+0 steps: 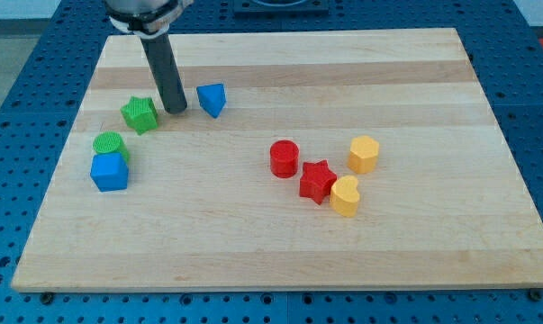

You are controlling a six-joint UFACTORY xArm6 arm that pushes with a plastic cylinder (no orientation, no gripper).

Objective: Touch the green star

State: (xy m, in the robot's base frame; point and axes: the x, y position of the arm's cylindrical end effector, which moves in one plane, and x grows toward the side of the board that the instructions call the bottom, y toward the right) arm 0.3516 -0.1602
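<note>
While the rod stands at the upper left of the wooden board [280,225], the scene reads from the view's left to its right as follows.

Blue cube [109,171]: a blue plastic cube near the board's left edge, touching or just below the green cylinder [110,144], a ribbed green plastic piece.

Green star [140,114]: the task's thing, a green plastic star at upper left, above and to the right of the green cylinder.

My tip [176,111]: the lower end of the dark rod, just beside the green star on its right; whether it touches cannot be told.

Jaws: none on this rig, so open or closed does not apply.

Blue wedge [212,99]: a blue plastic pointed block just to the right of my tip.

Right cluster: red cylinder [284,158], red star [317,181], yellow heart [345,195] and yellow hexagonal block [364,154], well apart from my tip.

Risk 1: a leftward move carried too far would likely shove the green star toward the green cylinder instead of merely touching it.

Risk 2: any drift to the right would probably knock the blue wedge, since my tip sits between the two.
</note>
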